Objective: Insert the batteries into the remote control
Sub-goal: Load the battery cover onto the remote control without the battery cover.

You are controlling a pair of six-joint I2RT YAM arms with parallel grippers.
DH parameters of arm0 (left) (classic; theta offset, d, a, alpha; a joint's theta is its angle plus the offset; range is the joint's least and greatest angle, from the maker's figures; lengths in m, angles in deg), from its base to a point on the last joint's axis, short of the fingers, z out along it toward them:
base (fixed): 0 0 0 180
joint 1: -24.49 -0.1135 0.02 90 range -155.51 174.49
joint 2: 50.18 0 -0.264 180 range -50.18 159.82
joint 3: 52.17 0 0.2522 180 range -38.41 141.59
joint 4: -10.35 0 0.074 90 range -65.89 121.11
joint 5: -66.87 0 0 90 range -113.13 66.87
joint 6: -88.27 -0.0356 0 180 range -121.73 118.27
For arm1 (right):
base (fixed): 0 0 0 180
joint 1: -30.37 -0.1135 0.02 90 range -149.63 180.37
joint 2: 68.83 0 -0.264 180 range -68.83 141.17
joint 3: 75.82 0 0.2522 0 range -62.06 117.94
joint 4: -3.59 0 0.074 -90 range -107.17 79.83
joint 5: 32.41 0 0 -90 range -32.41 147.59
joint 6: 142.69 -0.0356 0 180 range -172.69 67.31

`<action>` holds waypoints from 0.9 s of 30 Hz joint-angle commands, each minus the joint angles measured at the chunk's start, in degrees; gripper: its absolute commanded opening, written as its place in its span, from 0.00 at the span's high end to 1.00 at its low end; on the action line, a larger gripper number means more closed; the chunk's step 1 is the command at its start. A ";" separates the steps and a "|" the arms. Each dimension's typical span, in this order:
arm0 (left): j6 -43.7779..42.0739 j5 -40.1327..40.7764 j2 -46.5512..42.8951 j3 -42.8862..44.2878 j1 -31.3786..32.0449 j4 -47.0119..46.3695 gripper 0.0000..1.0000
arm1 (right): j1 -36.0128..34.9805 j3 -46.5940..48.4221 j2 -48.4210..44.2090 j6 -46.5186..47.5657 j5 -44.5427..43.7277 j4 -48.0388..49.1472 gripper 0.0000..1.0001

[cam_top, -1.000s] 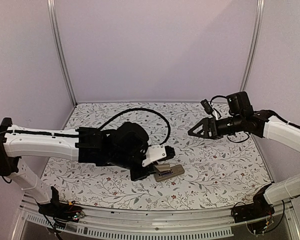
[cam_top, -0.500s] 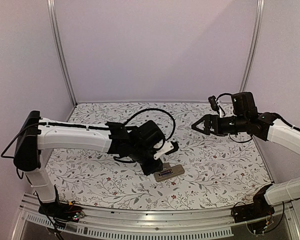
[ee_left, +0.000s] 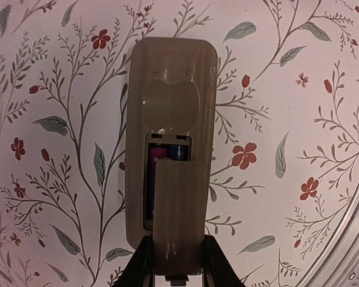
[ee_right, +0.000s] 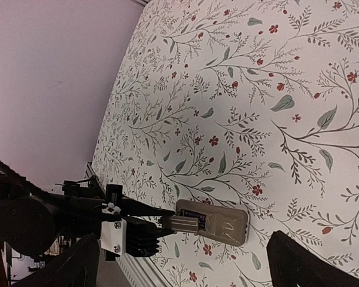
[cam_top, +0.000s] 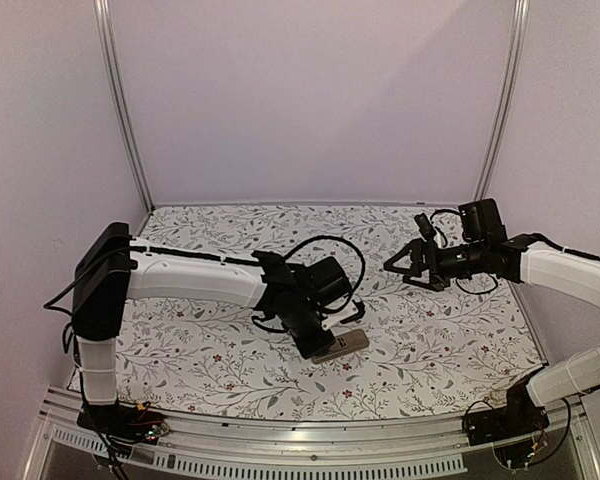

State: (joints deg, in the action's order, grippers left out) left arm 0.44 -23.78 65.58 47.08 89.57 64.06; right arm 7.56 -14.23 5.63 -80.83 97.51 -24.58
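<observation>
L gripper (ee_left: 175, 263) pinches cover (ee_left: 176, 209) on remote (ee_left: 170, 89); R gripper (cam_top: 400, 265) gapes wide.

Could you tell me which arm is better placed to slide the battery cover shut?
Left. The left gripper pinches the cover, part-way over the batteries in the remote control; the right gripper hovers open, apart.

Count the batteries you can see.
2, side by side in the remote control's compartment: a magenta battery and a blue battery, both mostly hidden under the cover.

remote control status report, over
Left gripper shut on cover, half over remote control bay. Batteries seated inside. Right gripper open, hovering apart.
</observation>
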 commanded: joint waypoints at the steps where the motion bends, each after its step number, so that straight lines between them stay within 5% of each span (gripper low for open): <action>1: 0.59 0.04 1.74 2.24 -0.78 1.48 0.98 | 2.41 -1.43 -0.62 -1.46 2.02 2.67 0.01; 27: -0.04 -2.59 3.97 3.97 -1.31 1.17 0.97 | 4.39 -2.82 -0.03 -2.70 4.45 4.91 0.01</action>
State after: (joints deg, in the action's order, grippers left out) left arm 0.88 -24.94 68.10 49.66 88.35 64.36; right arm 11.43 -16.02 5.39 -83.35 100.92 -20.93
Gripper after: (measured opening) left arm 0.230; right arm 0.988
